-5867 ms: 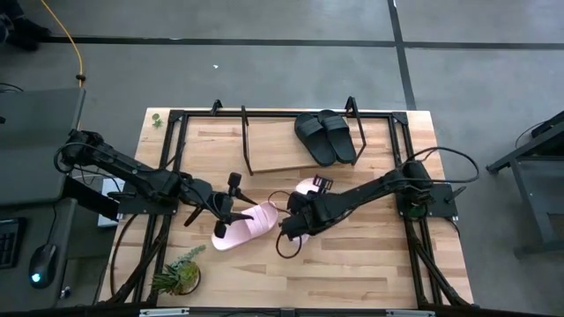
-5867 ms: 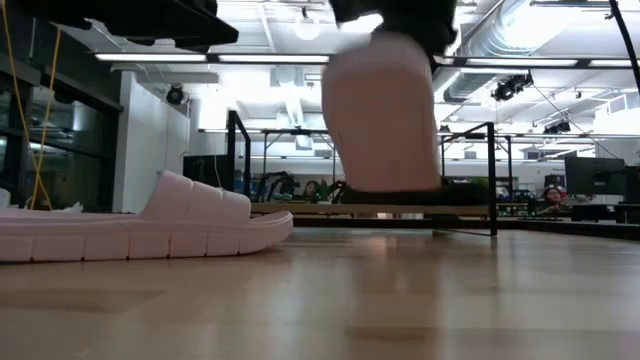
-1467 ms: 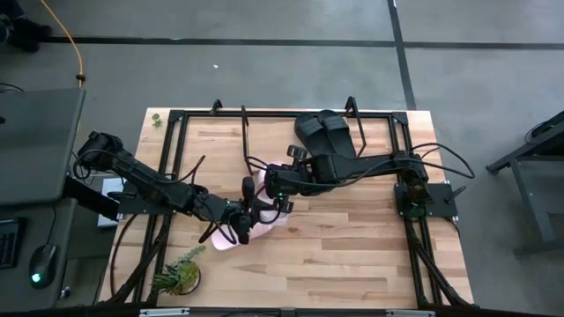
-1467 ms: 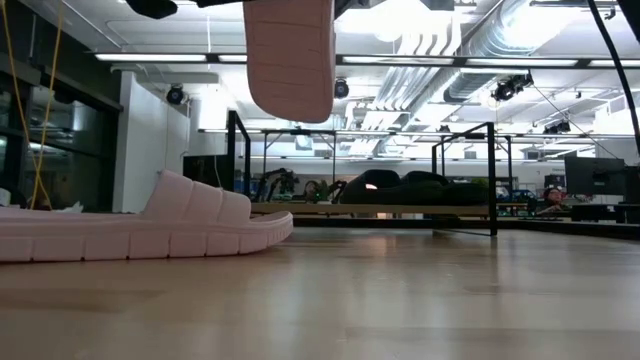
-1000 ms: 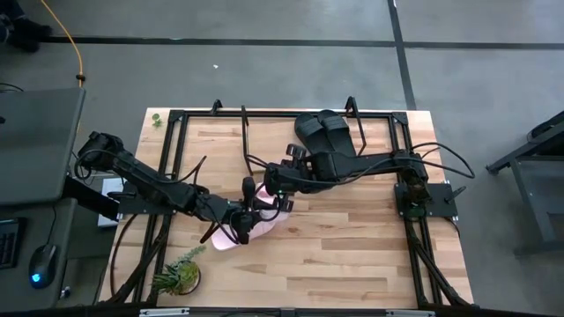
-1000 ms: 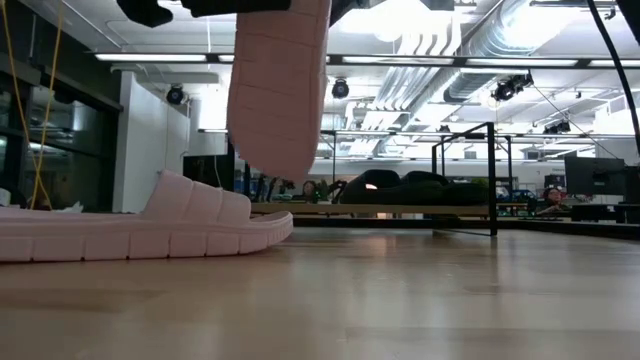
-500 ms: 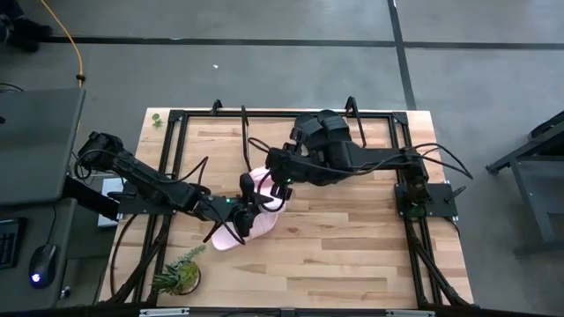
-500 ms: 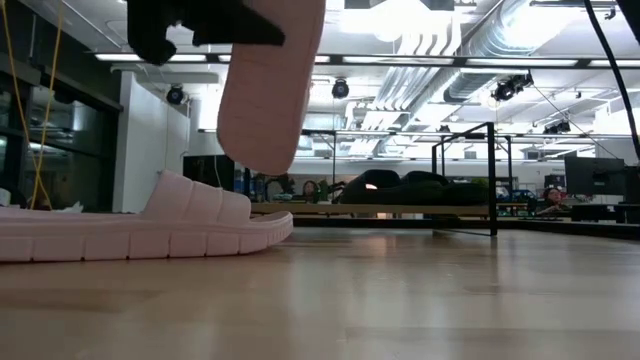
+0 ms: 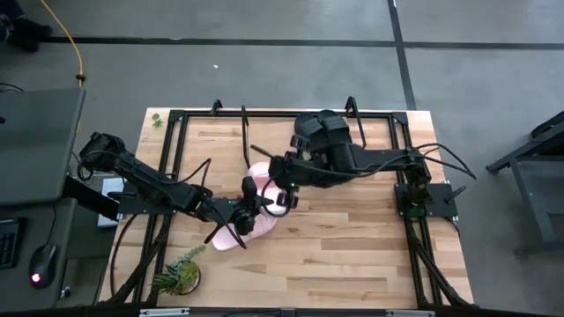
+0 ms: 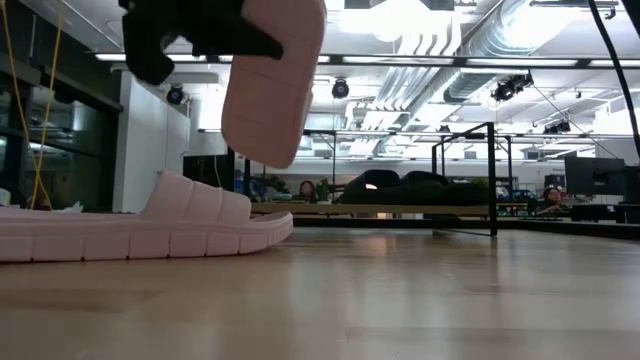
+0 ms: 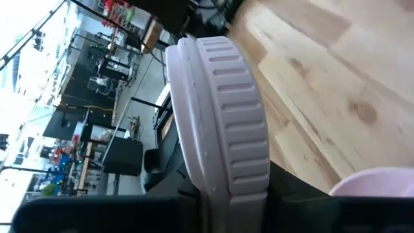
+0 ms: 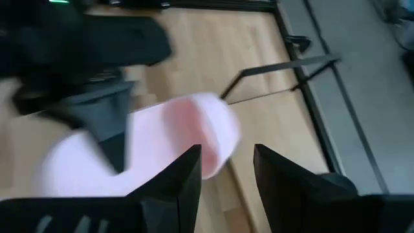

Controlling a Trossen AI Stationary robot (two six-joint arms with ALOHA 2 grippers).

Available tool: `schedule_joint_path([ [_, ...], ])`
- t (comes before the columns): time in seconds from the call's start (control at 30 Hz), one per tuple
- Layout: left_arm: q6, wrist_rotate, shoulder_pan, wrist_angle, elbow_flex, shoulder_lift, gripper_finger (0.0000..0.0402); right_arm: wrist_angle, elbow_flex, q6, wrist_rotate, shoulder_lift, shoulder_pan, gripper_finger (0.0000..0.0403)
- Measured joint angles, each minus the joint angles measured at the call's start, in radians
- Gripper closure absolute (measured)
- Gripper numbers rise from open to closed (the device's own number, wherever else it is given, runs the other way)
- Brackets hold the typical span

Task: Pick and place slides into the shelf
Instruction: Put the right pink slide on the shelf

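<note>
L gripper [image 9: 247, 210] clamped on a raised pink slide [image 10: 268, 85], sole edge pinched btwn nearly closed fingers. It hangs above the 2nd pink slide [image 10: 140, 228], which lies flat on the table [image 9: 352, 255]. R gripper [image 12: 223, 171], fingers parted w/ nothing btwn them, sits just beside the raised slide on its shelf side. Shelf [image 9: 264, 164] has both black slides [image 9: 324, 134] at its R end.

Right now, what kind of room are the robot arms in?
Probably a robotics lab or workshop: bare concrete floor, open ceiling pipes with strip lights, and a wooden table inside a black frame.
</note>
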Motion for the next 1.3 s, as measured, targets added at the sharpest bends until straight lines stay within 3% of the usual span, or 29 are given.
schedule_joint_path([
  [0.33,0.162,-0.106,0.001,0.065,0.000,0.123,0.0350,-0.060,-0.001,0.033,-0.041,0.000,0.091,0.0272],
  [0.63,0.184,-0.080,0.046,0.086,0.000,0.123,0.0351,-0.029,-0.085,0.032,-0.042,0.001,0.118,0.0272],
  [0.8,0.172,-0.001,0.106,0.089,0.000,0.123,0.0351,-0.021,-0.139,0.034,-0.042,0.002,0.117,0.0272],
  [1.3,0.176,0.003,0.126,0.090,0.000,0.123,0.0351,-0.002,-0.172,0.058,0.006,0.002,0.118,0.0272],
])
